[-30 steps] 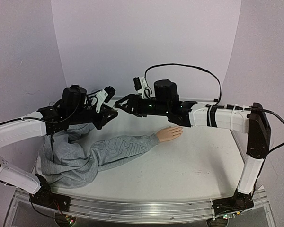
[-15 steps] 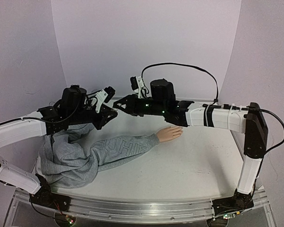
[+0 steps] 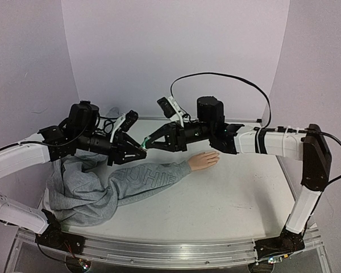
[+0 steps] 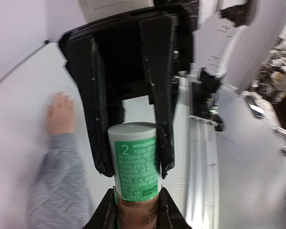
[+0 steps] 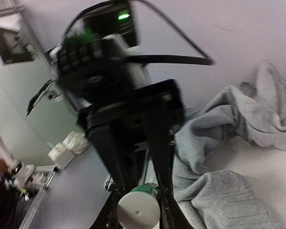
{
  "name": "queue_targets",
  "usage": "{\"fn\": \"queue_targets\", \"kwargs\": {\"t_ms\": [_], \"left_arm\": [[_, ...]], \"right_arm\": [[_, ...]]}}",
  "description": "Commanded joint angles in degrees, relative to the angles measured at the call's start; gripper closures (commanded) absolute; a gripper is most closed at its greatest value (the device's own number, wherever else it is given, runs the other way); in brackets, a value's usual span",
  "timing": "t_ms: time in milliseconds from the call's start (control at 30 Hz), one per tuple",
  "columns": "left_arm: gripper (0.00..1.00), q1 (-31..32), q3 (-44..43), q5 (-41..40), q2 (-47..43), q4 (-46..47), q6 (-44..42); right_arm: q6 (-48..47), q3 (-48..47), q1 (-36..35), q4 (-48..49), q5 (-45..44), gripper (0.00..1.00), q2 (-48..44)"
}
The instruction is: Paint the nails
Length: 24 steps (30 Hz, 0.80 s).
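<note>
Steadiness is what this uncapping seems to need: the left pincer (image 3: pixel 139 151) pinches one end of the small green-labelled bottle (image 4: pixel 133 162) and the right pincer (image 3: pixel 149 143) pinches the other, above the grey sleeve (image 3: pixel 148 179). I judge the right should twist and draw straight along the bottle's axis against a firm left grip. The nails (image 3: pixel 216 157), too small to make out, tip the mannequin hand (image 3: pixel 203 161) lying on the tabletop (image 3: pixel 233 193), apart from the bottle.

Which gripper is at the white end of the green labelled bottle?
The right gripper: its fingers flank the white end of the bottle, while the left gripper clamps the opposite end, below the green label.
</note>
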State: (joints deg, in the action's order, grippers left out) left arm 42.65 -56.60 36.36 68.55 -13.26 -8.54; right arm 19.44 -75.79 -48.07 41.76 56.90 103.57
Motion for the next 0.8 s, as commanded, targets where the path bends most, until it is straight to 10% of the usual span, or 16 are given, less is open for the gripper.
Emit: {"fn": "queue_targets", "kwargs": {"t_ms": [0, 267, 367, 467, 767], "left_arm": [[1.00, 0.94, -9.10, 37.66, 0.57, 7.02, 6.35], [1.00, 1.11, -4.72, 14.85, -2.16, 7.06, 7.79], [1.00, 1.12, -2.41, -0.92, -4.71, 6.81, 3.91], [1.00, 1.20, 0.44, -17.11, -7.28, 6.19, 0.45], [1.00, 1.20, 4.91, -41.43, -9.53, 6.10, -1.10]], "right_arm": [[-8.21, 2.55, -1.36, 2.27, 19.39, 1.00, -3.19], [-8.04, 2.54, -1.40, 2.32, 10.91, 0.98, -3.55], [-3.80, 2.59, -0.63, 2.19, 0.97, 0.52, -3.80], [2.65, 3.67, 0.24, 2.27, -7.80, 0.34, -4.13], [24.01, 2.87, -1.76, 5.69, -24.94, 0.29, -2.84]]}}
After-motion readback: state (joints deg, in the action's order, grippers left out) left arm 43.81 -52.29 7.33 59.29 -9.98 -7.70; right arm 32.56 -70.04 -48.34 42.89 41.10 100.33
